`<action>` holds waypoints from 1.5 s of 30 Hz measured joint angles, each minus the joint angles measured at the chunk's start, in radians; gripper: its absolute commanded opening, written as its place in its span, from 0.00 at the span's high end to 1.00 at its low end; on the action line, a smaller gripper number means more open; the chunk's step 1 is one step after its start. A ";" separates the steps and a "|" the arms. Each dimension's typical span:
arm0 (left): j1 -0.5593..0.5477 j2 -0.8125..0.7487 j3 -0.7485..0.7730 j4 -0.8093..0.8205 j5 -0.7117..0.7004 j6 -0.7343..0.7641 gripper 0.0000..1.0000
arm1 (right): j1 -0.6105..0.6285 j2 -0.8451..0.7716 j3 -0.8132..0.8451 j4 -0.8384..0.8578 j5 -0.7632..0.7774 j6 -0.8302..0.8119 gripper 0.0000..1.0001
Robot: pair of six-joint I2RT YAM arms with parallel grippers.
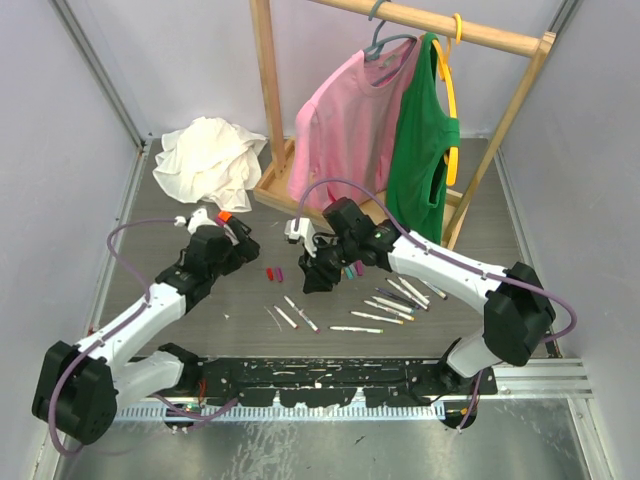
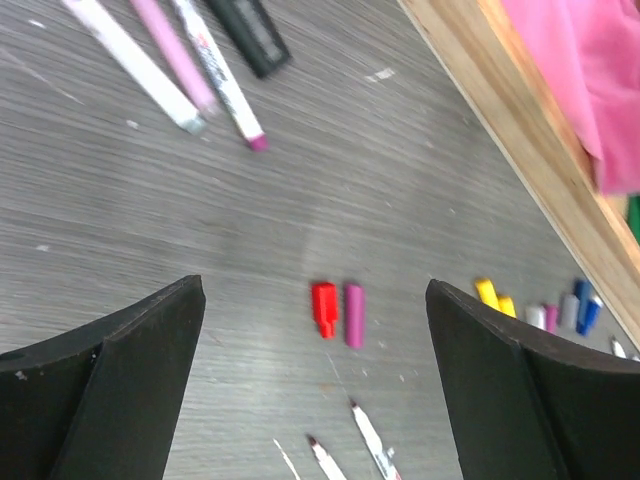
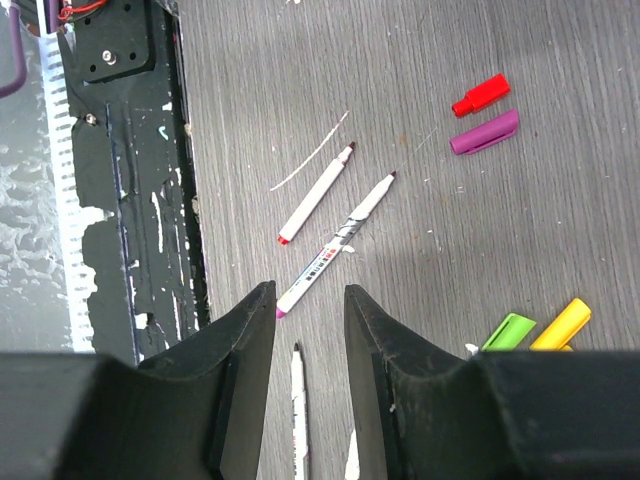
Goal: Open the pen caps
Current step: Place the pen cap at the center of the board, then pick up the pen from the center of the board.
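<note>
My left gripper hangs over the grey table with its jaws spread wide. The two black fingers stand far apart and hold nothing. Framed in the gap between them, down on the table, a red cap and a purple cap lie side by side, just about touching, and neither finger touches them. Off to the right, near the wooden rack base, I see a small cluster of caps in yellow, pink and blue. Capped pens and a black marker lie at the top of that view.

My right gripper has its jaws only partly open, with a narrow slot between the fingers. I see nothing pinched there. Through the slot the dark tip of a white pen shows on the table. Two uncapped pens lie just ahead of the fingertips. A green cap and a yellow cap rest beside the right-hand finger, and I cannot tell if they touch it.
</note>
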 measured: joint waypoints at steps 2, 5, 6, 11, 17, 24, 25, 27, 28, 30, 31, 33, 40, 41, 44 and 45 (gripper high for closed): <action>0.021 0.018 0.011 -0.009 -0.047 0.006 0.09 | -0.004 0.000 0.000 -0.003 0.000 -0.003 0.61; 0.066 0.096 0.075 -0.057 -0.101 0.002 0.16 | -0.006 0.000 0.000 -0.003 -0.001 -0.008 0.61; 0.081 0.122 0.096 -0.069 -0.111 -0.002 0.19 | -0.008 0.000 0.000 -0.004 -0.001 -0.010 0.61; 0.177 0.317 0.241 -0.138 -0.121 -0.035 0.54 | -0.008 0.000 0.000 -0.011 -0.001 -0.022 0.61; 0.269 0.582 0.410 -0.237 -0.064 -0.047 0.58 | -0.008 0.000 0.000 -0.018 -0.001 -0.027 0.61; 0.292 0.695 0.509 -0.300 -0.061 -0.045 0.56 | -0.008 0.000 0.000 -0.020 -0.001 -0.031 0.61; 0.293 0.703 0.519 -0.301 -0.061 -0.044 0.55 | -0.008 0.000 0.000 -0.021 -0.001 -0.031 0.61; 0.292 0.718 0.531 -0.303 -0.061 -0.041 0.55 | -0.008 0.000 0.000 -0.024 -0.001 -0.031 0.61; 0.292 0.725 0.533 -0.304 -0.061 -0.041 0.55 | -0.008 0.000 0.000 -0.025 -0.001 -0.031 0.61; 0.293 0.729 0.542 -0.309 -0.062 -0.041 0.55 | -0.008 0.000 0.000 -0.025 -0.001 -0.031 0.61; 0.293 0.733 0.545 -0.311 -0.061 -0.042 0.56 | -0.008 0.000 0.000 -0.025 -0.001 -0.031 0.61; 0.294 0.737 0.553 -0.320 -0.063 -0.042 0.57 | -0.008 0.000 0.000 -0.025 -0.001 -0.031 0.61; 0.297 0.749 0.555 -0.347 -0.065 -0.041 0.64 | -0.008 0.000 0.000 -0.025 -0.002 -0.033 0.61; 0.297 0.749 0.554 -0.349 -0.066 -0.041 0.65 | -0.008 0.000 0.000 -0.025 -0.002 -0.033 0.61; 0.297 0.748 0.548 -0.350 -0.071 -0.041 0.66 | -0.008 0.000 0.000 -0.025 -0.002 -0.033 0.61; 0.297 0.748 0.547 -0.350 -0.073 -0.041 0.66 | -0.008 0.000 0.000 -0.026 -0.003 -0.033 0.61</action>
